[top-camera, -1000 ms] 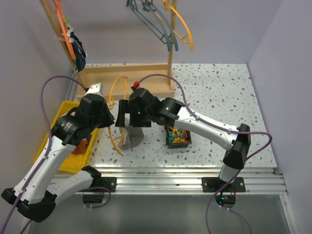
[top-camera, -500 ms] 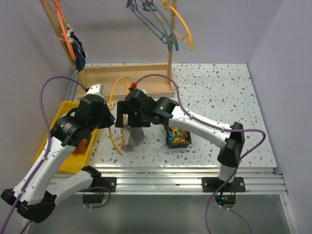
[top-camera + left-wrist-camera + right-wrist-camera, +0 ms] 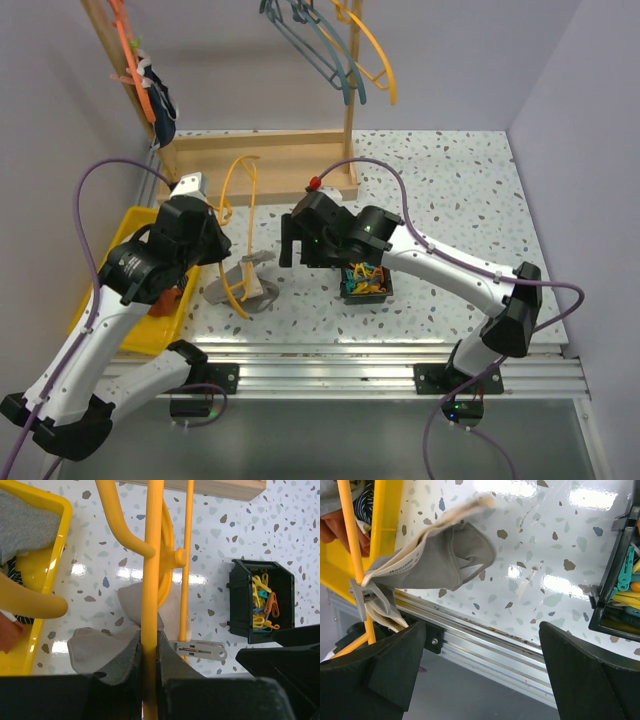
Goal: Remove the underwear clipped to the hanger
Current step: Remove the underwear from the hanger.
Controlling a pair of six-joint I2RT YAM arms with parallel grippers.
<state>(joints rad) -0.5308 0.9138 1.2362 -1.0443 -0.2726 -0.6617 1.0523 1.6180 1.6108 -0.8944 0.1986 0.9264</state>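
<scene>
A grey underwear (image 3: 232,291) hangs above the table from the yellow hanger (image 3: 238,195). A grey clip (image 3: 362,598) pins its waistband to the hanger's thin bar (image 3: 351,540). My left gripper (image 3: 149,650) is shut on the hanger's thick yellow bar (image 3: 151,555), with the grey cloth (image 3: 95,641) just below and the clip (image 3: 198,650) to its right. My right gripper (image 3: 288,245) stands open and empty, to the right of the underwear (image 3: 445,560) and apart from it. A dark navy underwear (image 3: 161,102) hangs on an orange hanger at the far left.
A black box (image 3: 366,283) of coloured clips sits under the right arm. A yellow tray (image 3: 98,300) at the left holds grey and rust-brown cloth (image 3: 166,300). A wooden rack (image 3: 260,160) stands behind, with blue and orange hangers (image 3: 340,50) above. The table's metal front rail (image 3: 485,640) is near.
My right gripper has drawn back to the right, away from the grey underwear. The underwear has swung and spread out under the hanger. The left gripper keeps hold of the hanger.
</scene>
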